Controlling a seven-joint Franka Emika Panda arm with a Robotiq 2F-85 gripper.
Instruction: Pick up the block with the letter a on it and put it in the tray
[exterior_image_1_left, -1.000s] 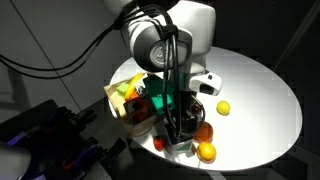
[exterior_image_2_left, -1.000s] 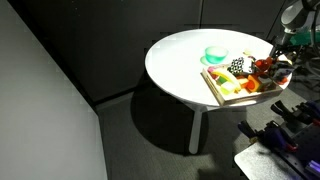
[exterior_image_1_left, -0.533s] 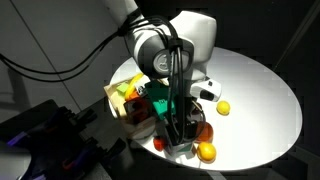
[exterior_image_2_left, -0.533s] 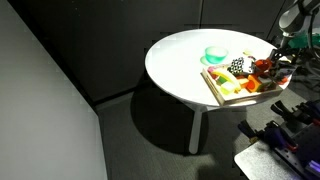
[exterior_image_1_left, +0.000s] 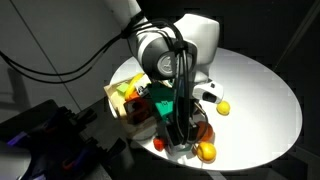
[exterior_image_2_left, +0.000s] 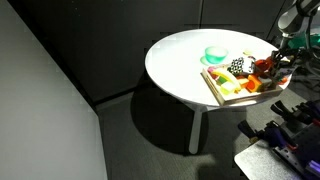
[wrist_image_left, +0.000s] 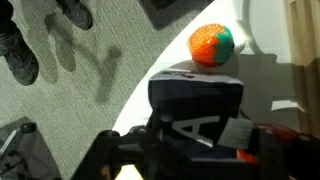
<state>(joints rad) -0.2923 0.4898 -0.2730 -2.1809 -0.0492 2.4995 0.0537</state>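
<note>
The block with the letter A (wrist_image_left: 195, 95) is a dark cube with a white A facing the wrist camera. It sits between the jaws of my gripper (wrist_image_left: 195, 135), whose fingers are closing on both of its sides. In an exterior view my gripper (exterior_image_1_left: 183, 140) hangs low over the near rim of the white round table, beside the tray, and the arm hides the block there. The light-wood tray (exterior_image_1_left: 116, 93) holds several colourful pieces and also shows in an exterior view (exterior_image_2_left: 216, 90).
An orange-and-green strawberry (wrist_image_left: 211, 44) lies just beyond the block, near the table edge. An orange fruit (exterior_image_1_left: 207, 152) and a yellow fruit (exterior_image_1_left: 223, 107) lie on the table. A green bowl (exterior_image_2_left: 216, 55) stands behind the tray. Grey carpet lies below.
The arm and gripper have moved slightly lower near the table edge. The tray and fruits have not moved.
</note>
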